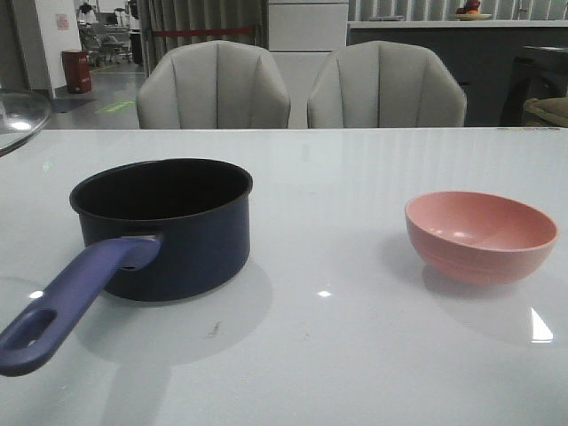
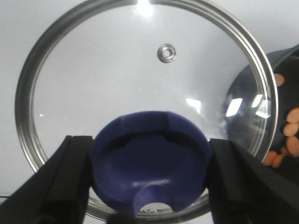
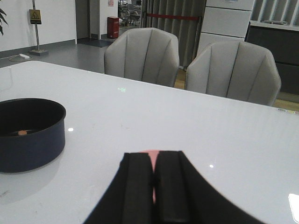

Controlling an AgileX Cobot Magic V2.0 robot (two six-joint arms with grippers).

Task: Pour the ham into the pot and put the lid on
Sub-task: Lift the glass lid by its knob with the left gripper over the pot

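Left gripper clamped on lid knob, lid at far upper left of front view, off pot. Ham already in pot. Right gripper pressed together, empty, on near side of pink bowl. Risk: off-centre lowering, rim catching pot wall, lid slipping.

a glossy white table fills the foreground, with small bright glints of light on it. behind its far edge stand two grey padded chairs, side by side. past them hang grey curtains, with a white cabinet and a dark counter beside. at the far left a grey floor runs back past a red bin and a white wall.
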